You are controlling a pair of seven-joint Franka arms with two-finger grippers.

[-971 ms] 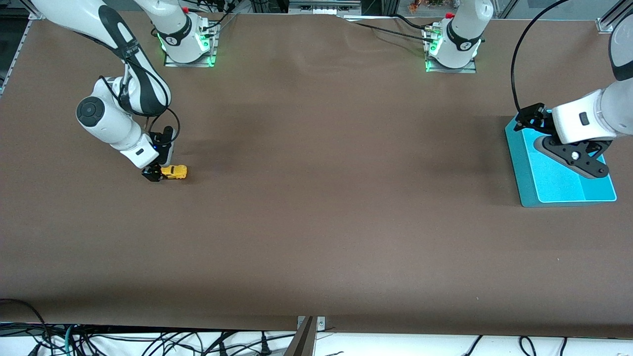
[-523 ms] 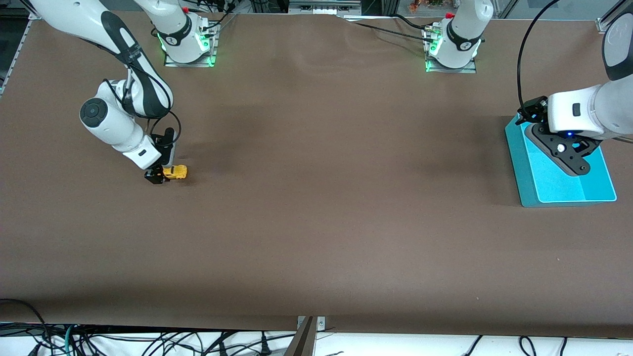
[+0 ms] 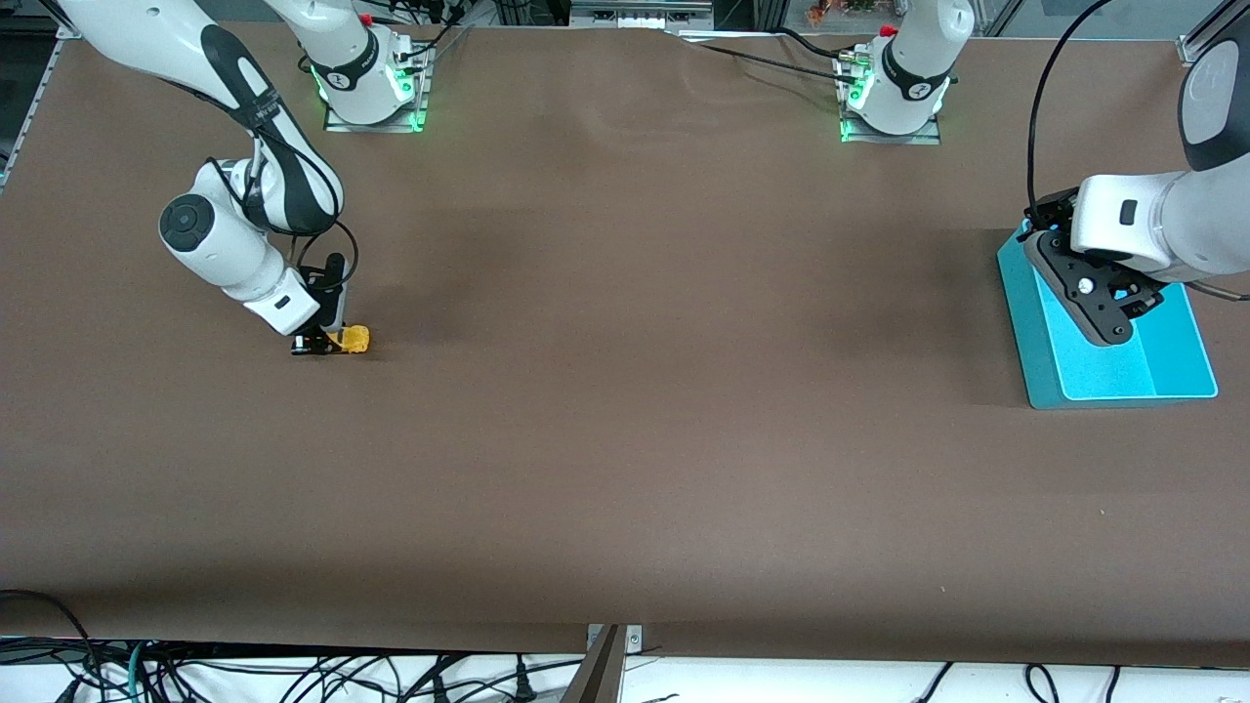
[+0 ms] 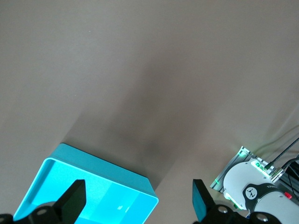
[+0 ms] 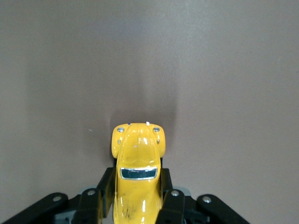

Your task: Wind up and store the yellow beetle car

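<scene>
The yellow beetle car (image 3: 352, 340) sits low at the brown table, toward the right arm's end. My right gripper (image 3: 314, 344) is shut on its rear sides. In the right wrist view the car (image 5: 138, 154) points away from the wrist, with the black fingers (image 5: 99, 196) pressed on both flanks and its nose sticking out past them. My left gripper (image 3: 1111, 330) hangs open and empty over the turquoise bin (image 3: 1177, 376). The left wrist view shows a corner of the bin (image 4: 112, 170) between the spread fingertips (image 4: 74, 201).
The two arm bases (image 3: 369, 73) (image 3: 894, 88) stand at the table's edge farthest from the front camera. Cables hang below the edge nearest to that camera. The left arm's base also shows in the left wrist view (image 4: 252, 186).
My left gripper has swung over the bin, toward the bin's end nearest the robots' bases. My right gripper has closed on the car and tilted slightly; the car has barely shifted.
</scene>
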